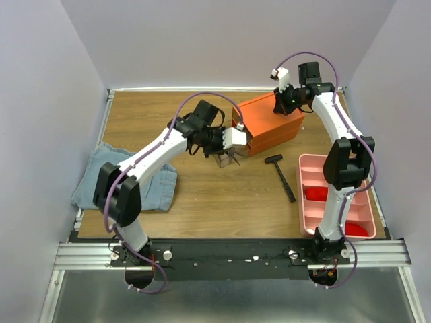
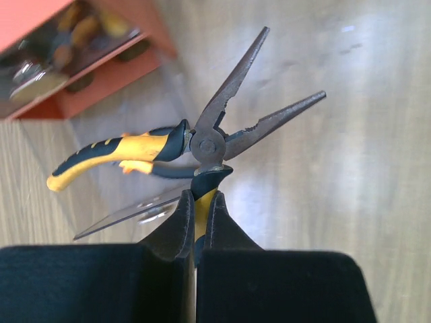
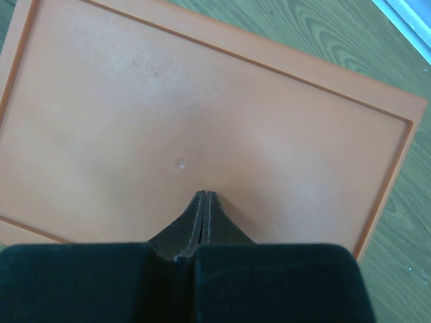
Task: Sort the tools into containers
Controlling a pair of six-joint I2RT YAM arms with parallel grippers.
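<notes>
Left claw (image 2: 200,202) is clamped on one yellow-black handle of the pliers (image 2: 209,141), held above the worktop (image 2: 350,168), nose spread and pointing to 1 o'clock in the wrist view. A clear drawer (image 1: 226,159) stands pulled out at the cabinet's (image 1: 273,124) 8 o'clock. Right claw (image 3: 204,198), fingers together, is over the cabinet's top; whether it touches I cannot tell. The hammer (image 1: 283,176) lies at the cabinet's 5 o'clock
</notes>
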